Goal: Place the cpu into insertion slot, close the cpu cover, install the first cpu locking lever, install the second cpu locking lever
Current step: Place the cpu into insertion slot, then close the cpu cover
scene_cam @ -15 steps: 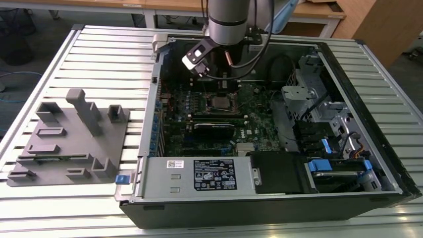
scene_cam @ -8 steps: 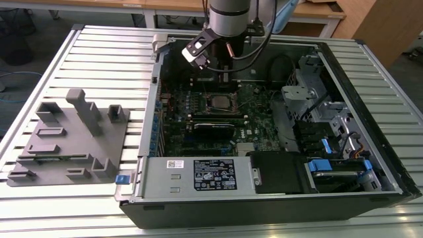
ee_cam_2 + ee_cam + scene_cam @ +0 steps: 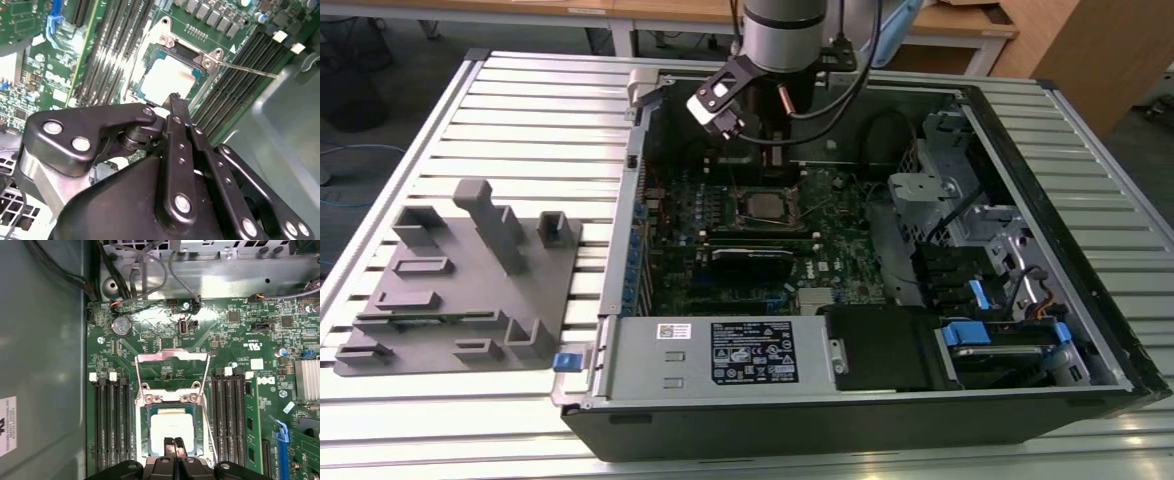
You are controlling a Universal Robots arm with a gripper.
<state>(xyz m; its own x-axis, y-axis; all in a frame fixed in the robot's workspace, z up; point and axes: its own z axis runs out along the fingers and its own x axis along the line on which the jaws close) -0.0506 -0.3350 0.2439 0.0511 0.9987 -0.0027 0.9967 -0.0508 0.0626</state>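
The cpu (image 3: pixel 172 426) lies flat in the insertion slot (image 3: pixel 172 402) on the green motherboard (image 3: pixel 235 340), its silver-grey face showing in both wrist views (image 3: pixel 167 77). The cpu cover (image 3: pixel 172 358) stands open, folded back away from the slot. Thin wire locking levers (image 3: pixel 208 385) (image 3: pixel 250 70) stick out unlatched beside the slot. My gripper (image 3: pixel 175 442) hangs just above the edge of the cpu, fingers shut together with nothing between them. In the exterior view my gripper (image 3: pixel 771 150) is inside the open computer case, above the slot (image 3: pixel 765 205).
Black memory slots (image 3: pixel 112 425) (image 3: pixel 232 420) flank the socket on both sides. A long black card (image 3: pixel 747 262) and a power supply box (image 3: pixel 720 350) sit nearer the case front. A grey fixture plate (image 3: pixel 454 290) rests on the slatted table at the exterior view's left.
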